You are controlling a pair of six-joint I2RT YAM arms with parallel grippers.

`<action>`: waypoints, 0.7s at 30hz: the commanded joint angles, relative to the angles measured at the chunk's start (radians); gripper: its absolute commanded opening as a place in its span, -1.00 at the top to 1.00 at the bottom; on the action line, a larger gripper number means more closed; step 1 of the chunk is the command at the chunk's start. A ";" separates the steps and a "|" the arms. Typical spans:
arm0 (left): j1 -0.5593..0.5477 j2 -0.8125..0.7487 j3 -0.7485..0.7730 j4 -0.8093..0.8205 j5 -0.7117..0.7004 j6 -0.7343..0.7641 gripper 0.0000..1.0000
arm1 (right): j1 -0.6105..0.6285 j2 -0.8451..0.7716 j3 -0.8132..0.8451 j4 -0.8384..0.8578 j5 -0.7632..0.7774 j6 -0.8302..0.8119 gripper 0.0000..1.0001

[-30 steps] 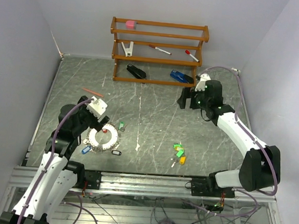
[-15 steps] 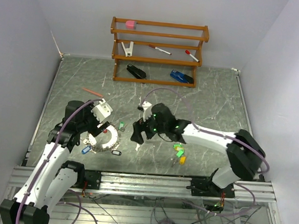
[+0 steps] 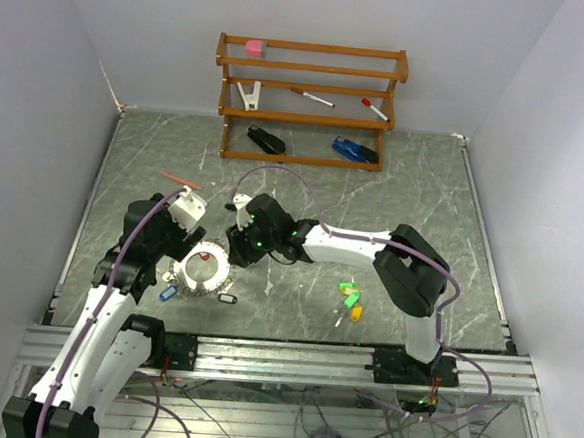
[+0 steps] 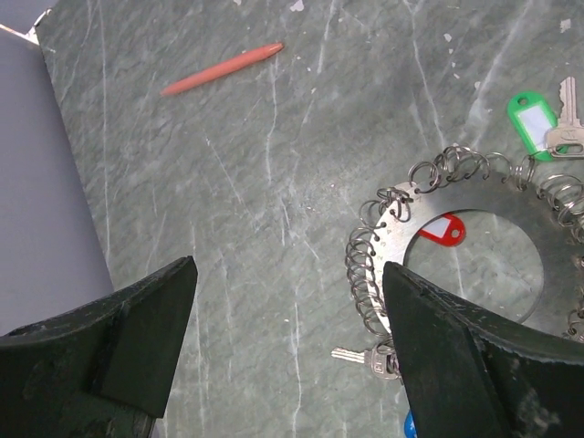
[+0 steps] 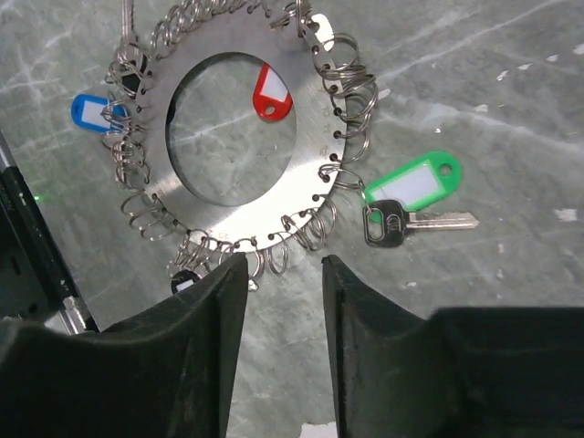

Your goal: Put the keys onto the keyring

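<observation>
One keyring (image 5: 310, 173) lies on the tabletop (image 3: 444, 200) between both arms, with loose keys (image 3: 350, 298) well apart. The right gripper (image 5: 285, 265) hovers at its rim, jaws narrowly parted and empty. The left gripper (image 4: 290, 266) has its jaws spread wide. Next, probably, comes a precise pinch on the rim.

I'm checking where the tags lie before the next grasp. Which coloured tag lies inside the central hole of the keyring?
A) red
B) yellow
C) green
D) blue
A: in the right wrist view the red tag lies within the hole of the keyring, while the green tag and the blue tag lie outside its rim.
</observation>
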 commanded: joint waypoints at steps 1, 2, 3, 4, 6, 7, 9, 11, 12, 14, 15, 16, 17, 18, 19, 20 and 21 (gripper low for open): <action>0.011 -0.021 -0.002 0.035 -0.035 -0.009 -0.87 | 0.016 0.047 0.045 -0.056 -0.019 0.000 0.27; 0.013 -0.019 -0.005 0.036 -0.038 -0.005 -0.87 | 0.018 0.044 0.037 -0.047 -0.021 0.004 0.28; 0.013 -0.018 -0.009 0.038 -0.040 -0.001 -0.87 | 0.020 0.041 0.027 -0.038 -0.020 0.009 0.29; 0.013 -0.017 -0.011 0.039 -0.043 0.000 -0.87 | 0.021 0.037 0.018 -0.028 -0.019 0.014 0.32; 0.013 -0.018 -0.018 0.042 -0.040 -0.001 -0.87 | 0.025 0.038 0.006 -0.019 -0.026 0.024 0.42; 0.014 -0.018 -0.019 0.044 -0.037 -0.004 -0.86 | 0.028 0.043 0.002 -0.015 -0.029 0.029 0.44; 0.014 -0.019 -0.020 0.047 -0.033 -0.010 -0.87 | 0.033 0.057 0.002 -0.014 -0.033 0.035 0.45; 0.014 -0.020 -0.018 0.047 -0.029 -0.014 -0.86 | 0.038 0.068 0.007 -0.014 -0.030 0.036 0.44; 0.014 -0.020 -0.017 0.047 -0.026 -0.014 -0.86 | 0.042 0.072 0.008 -0.011 -0.026 0.038 0.43; 0.014 -0.018 -0.016 0.048 -0.025 -0.014 -0.86 | 0.044 0.073 0.010 -0.006 -0.021 0.043 0.41; 0.014 -0.017 -0.015 0.048 -0.025 -0.014 -0.86 | 0.043 0.073 0.009 -0.003 -0.021 0.044 0.41; 0.014 -0.016 -0.014 0.047 -0.024 -0.015 -0.86 | 0.043 0.073 0.008 0.000 -0.020 0.045 0.40; 0.014 -0.015 -0.014 0.046 -0.023 -0.016 -0.86 | 0.042 0.086 0.007 0.002 -0.020 0.045 0.39; 0.014 -0.015 -0.015 0.048 -0.020 -0.016 -0.86 | 0.042 0.101 0.006 0.003 -0.018 0.047 0.39; 0.014 -0.015 -0.014 0.049 -0.017 -0.016 -0.86 | 0.043 0.107 0.004 0.004 -0.016 0.047 0.39; 0.014 -0.015 -0.013 0.048 -0.015 -0.015 -0.86 | 0.042 0.112 0.001 0.005 -0.014 0.047 0.39; 0.014 -0.016 -0.013 0.047 -0.012 -0.014 -0.85 | 0.042 0.113 -0.003 0.005 -0.009 0.046 0.39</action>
